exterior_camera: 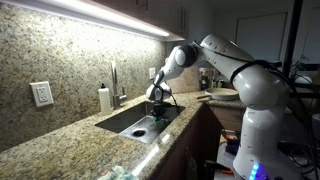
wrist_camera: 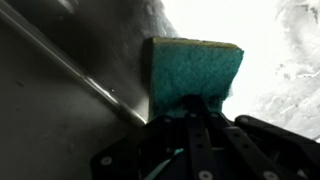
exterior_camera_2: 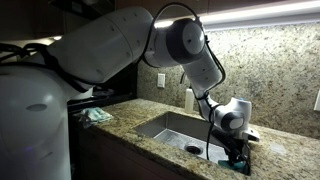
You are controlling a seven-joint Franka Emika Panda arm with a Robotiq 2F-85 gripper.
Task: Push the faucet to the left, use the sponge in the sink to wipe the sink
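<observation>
Firstly, exterior view along the counter: the gripper (exterior_camera: 158,98) hangs over the end of the sink (exterior_camera: 125,118) nearer the robot's body. It is well apart from the faucet (exterior_camera: 113,78) and the white bottle (exterior_camera: 104,99) just beside that. Any print on the bottle is too small to read, and the sponge can be made out under the gripper. Exterior view from behind the arm: the gripper (exterior_camera_2: 238,150) points down at the end of the basin, with the teal sponge (exterior_camera_2: 238,160) directly under it, touching its tip. Wrist view: the 2 fingers (wrist_camera: 190,112) are clamped onto the lower edge of the sponge (wrist_camera: 195,65), which stands ahead of them beside the grey wall of the sink (wrist_camera: 60,110). This view shows the grip closest.
</observation>
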